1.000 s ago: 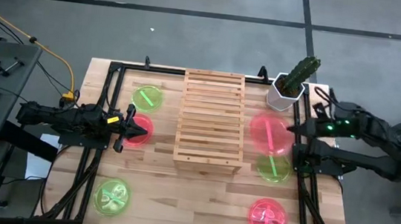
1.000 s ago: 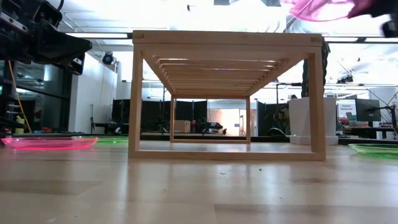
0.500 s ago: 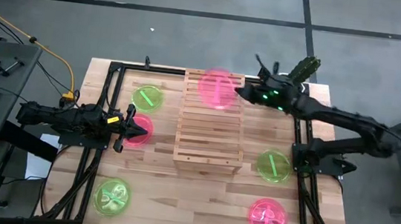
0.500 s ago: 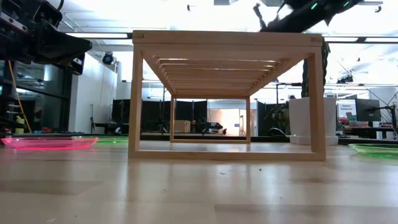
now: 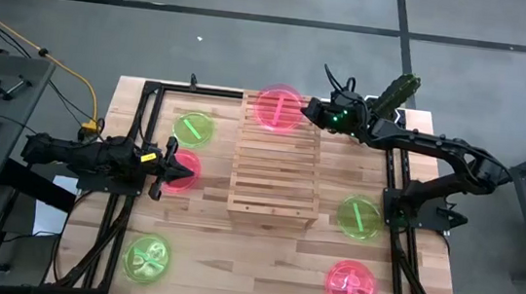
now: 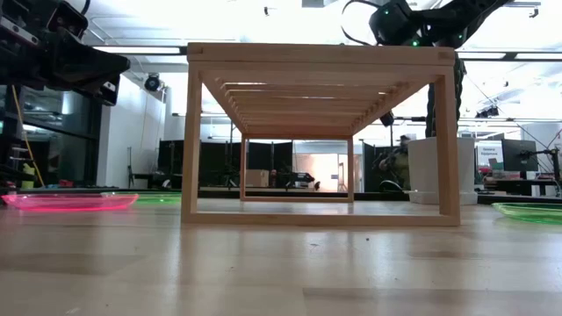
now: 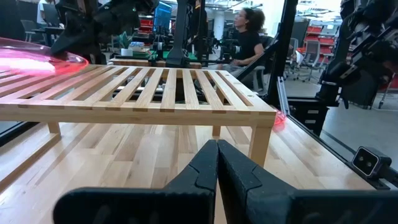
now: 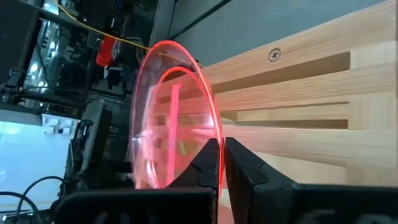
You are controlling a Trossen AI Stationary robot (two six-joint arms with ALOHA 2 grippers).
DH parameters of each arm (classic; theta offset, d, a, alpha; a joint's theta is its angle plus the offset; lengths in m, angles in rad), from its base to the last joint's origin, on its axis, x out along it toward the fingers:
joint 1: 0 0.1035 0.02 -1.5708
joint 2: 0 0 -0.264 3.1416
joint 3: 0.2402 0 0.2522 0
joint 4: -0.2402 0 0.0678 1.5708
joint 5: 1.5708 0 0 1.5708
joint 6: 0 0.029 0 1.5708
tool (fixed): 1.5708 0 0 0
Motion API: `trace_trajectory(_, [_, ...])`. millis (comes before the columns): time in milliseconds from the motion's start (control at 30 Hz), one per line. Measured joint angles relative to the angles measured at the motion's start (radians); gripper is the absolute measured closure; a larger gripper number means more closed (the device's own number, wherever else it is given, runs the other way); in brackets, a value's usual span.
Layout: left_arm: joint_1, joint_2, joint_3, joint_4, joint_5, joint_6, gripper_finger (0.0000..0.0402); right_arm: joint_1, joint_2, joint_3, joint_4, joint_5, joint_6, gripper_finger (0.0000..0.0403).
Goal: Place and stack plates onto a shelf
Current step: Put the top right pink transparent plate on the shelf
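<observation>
The light-wood slatted shelf (image 5: 276, 158) stands mid-table on its legs. My right gripper (image 5: 308, 113) reaches over the shelf's far end, shut on a pink plate (image 5: 278, 107). My left gripper (image 5: 188, 170) is shut and hovers above another pink plate (image 5: 180, 173) lying left of the shelf, without touching it. Green plates lie flat at the far left (image 5: 193, 128), near left (image 5: 147, 257) and right (image 5: 358, 217) of the table. A third pink plate (image 5: 350, 285) lies near right. My right gripper pinches the pink plate's rim (image 8: 213, 134) between its two fingers, on the edge that faces the table's right. The fingers come nearly level from the right. The plate (image 7: 37, 57) sits close over the shelf's far slats, slightly tilted; whether it rests on them I cannot tell.
A white pot with a cactus (image 5: 393, 94) stands at the far right corner, partly behind my right arm. Black frame rails (image 5: 130, 202) run along both table sides. A person (image 7: 249, 37) sits in the room beyond. The shelf's near slats (image 5: 273, 192) are bare.
My right gripper has carried the pink plate from above the table's right side toward the left and far edge, then down close to the shelf's far end. The plate stays in its hold. The left arm has kept still.
</observation>
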Motion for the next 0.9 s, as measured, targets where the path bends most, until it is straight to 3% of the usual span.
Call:
trace_trajectory(267, [0.0,0.0,0.0,0.0,0.0,0.0,0.0401,0.0,0.0,0.0,-0.036,0.066,0.02,0.0403])
trace_trajectory(900, [0.0,0.0,0.0,0.0,0.0,0.0,0.0401,0.0,0.0,0.0,-0.075,0.004,0.027,0.0403])
